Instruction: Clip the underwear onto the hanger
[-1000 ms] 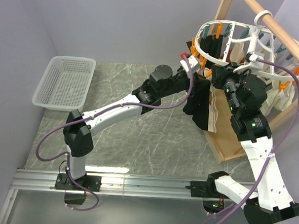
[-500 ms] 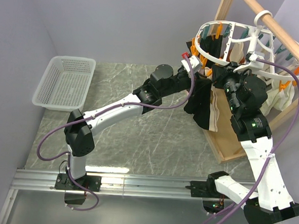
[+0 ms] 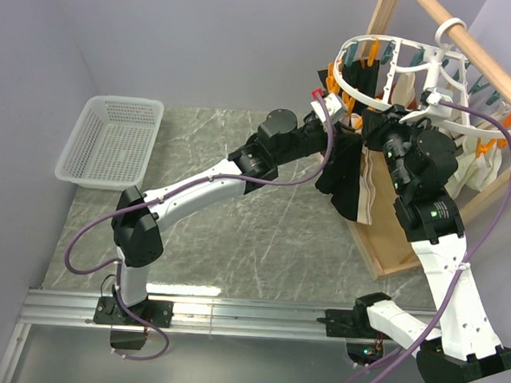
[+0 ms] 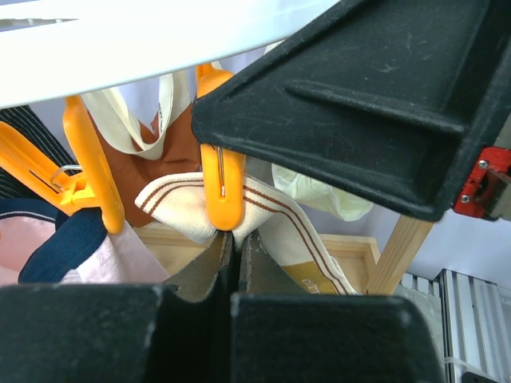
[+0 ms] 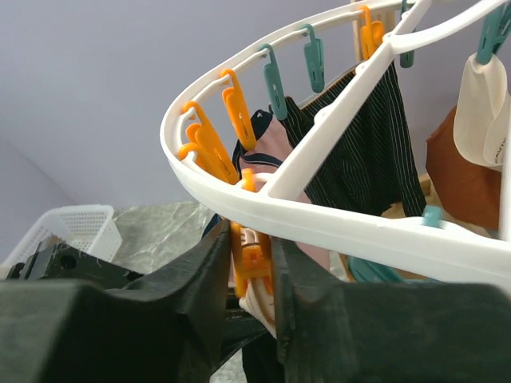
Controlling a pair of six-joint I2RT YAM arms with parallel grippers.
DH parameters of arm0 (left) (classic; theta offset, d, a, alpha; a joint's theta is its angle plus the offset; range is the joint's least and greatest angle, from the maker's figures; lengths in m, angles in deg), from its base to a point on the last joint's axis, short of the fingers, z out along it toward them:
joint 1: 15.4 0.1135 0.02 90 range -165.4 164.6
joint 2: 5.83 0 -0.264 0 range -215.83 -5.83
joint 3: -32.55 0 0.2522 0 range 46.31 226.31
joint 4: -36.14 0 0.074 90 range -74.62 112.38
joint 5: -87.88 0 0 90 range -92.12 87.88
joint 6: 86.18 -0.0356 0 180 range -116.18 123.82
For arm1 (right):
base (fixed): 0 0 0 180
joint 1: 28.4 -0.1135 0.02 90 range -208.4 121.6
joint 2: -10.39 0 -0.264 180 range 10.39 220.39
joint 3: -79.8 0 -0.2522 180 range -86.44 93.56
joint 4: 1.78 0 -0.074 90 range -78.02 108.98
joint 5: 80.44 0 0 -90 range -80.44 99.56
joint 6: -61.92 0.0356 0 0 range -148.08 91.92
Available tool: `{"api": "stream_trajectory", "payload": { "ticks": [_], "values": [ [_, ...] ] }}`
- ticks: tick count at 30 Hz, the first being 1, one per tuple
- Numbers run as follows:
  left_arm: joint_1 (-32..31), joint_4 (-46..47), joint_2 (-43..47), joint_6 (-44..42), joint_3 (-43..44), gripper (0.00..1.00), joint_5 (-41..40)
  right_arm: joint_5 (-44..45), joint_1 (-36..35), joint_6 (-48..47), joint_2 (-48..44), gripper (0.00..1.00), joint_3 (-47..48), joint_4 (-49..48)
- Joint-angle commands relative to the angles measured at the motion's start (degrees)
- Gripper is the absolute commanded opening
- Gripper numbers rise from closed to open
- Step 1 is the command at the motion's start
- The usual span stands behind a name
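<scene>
The white round hanger (image 3: 392, 54) hangs by its hook from the wooden rod, with orange and teal clips along its rim (image 5: 319, 225). The black underwear (image 3: 343, 181) with its beige, brown-striped waistband (image 4: 275, 209) hangs below the rim between both grippers. My left gripper (image 4: 232, 236) is shut, pinching the waistband just under an orange clip (image 4: 223, 193) that sits on the band. My right gripper (image 5: 254, 254) is slightly open around an orange clip (image 5: 255, 259) under the rim, one finger on each side. In the top view the left gripper (image 3: 341, 112) and right gripper (image 3: 372, 122) nearly meet.
A white mesh basket (image 3: 111, 139) stands at the far left. The wooden rod (image 3: 477, 50) and wooden frame (image 3: 390, 256) are on the right. A black striped garment (image 5: 383, 152), a rust-brown one (image 5: 463, 177) and a pink one (image 4: 32, 243) hang on the hanger.
The left arm has edged slightly up and right toward the hanger rim, carrying the underwear's top with it. The right arm has hardly moved.
</scene>
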Motion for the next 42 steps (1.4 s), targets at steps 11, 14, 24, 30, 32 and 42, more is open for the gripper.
{"api": "stream_trajectory", "payload": {
  "ticks": [11,14,24,30,32,42],
  "values": [
    [-0.41,9.87,0.19,-0.9,6.23,0.0,0.68,-2.59,-0.25,-0.24,-0.13,0.45,0.68,3.78],
    [-0.41,9.96,0.1,-0.81,6.32,0.0,0.59,-3.02,-0.25,-0.32,-0.13,0.53,0.77,3.87],
    [-0.41,9.34,0.71,-0.28,5.09,0.1,-0.2,-6.98,-0.25,-0.94,-2.5,0.68,-0.72,2.73],
    [-0.32,8.64,1.59,-0.11,3.33,0.2,-0.46,-8.12,-0.34,-0.94,-3.9,0.74,-0.73,2.46],
    [-0.15,8.11,1.85,0.33,2.89,0.23,-0.73,-8.21,-0.34,-1.12,-4.25,0.75,-0.29,3.07],
    [2.75,5.39,2.12,4.28,2.8,0.35,-0.99,-17.34,-0.25,-5.59,-5.93,0.8,1.47,11.59]
  ]
}}
